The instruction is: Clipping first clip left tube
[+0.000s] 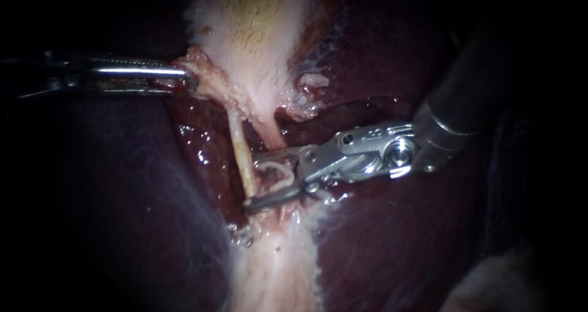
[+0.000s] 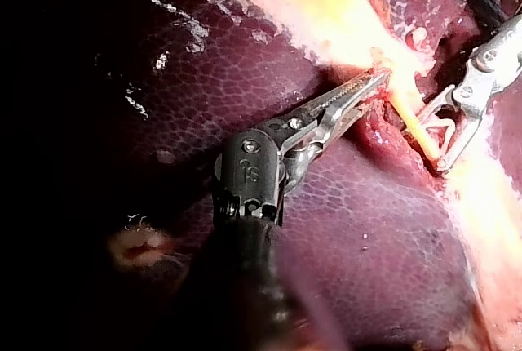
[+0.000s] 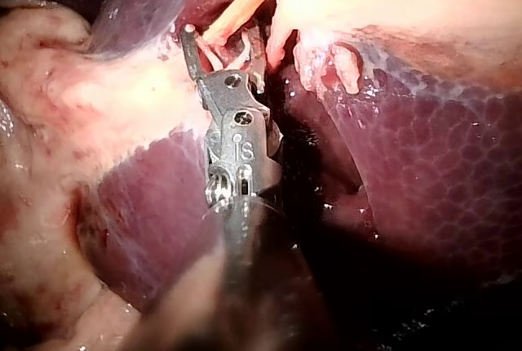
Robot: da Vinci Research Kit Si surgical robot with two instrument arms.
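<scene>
- As the right instrument (image 1: 251,185) comes in from three o'clock, nearest the camera, its jaws stand wide apart, and a pale clip (image 1: 278,170) sits unsqueezed in the gap.
- The left tube (image 1: 240,149) lies at the nine o'clock end of those jaws. It runs from eleven o'clock down toward six and crosses their mouth between the two tips. In the left wrist view it also seems to lie just at the open mouth of the clip.
- The step in hand looks like placing: the clip is open at the tube but not yet around it.
- The next move calls for a small advance toward nine o'clock, so the tube lies fully across the clip, and then a straight, firm squeeze without twisting.
- A second strand (image 1: 268,128) lies at one o'clock of the tips, just beside the upper jaw, and should be left outside the clip.
- Farther off, at ten o'clock, the left instrument (image 1: 187,82) has its jaws clamped on a tissue fringe (image 1: 199,67), which seems to hold the tube stretched.
- Beyond that, the gallbladder (image 1: 257,30) lies at twelve o'clock, with the dark liver (image 1: 380,238) all around.
</scene>
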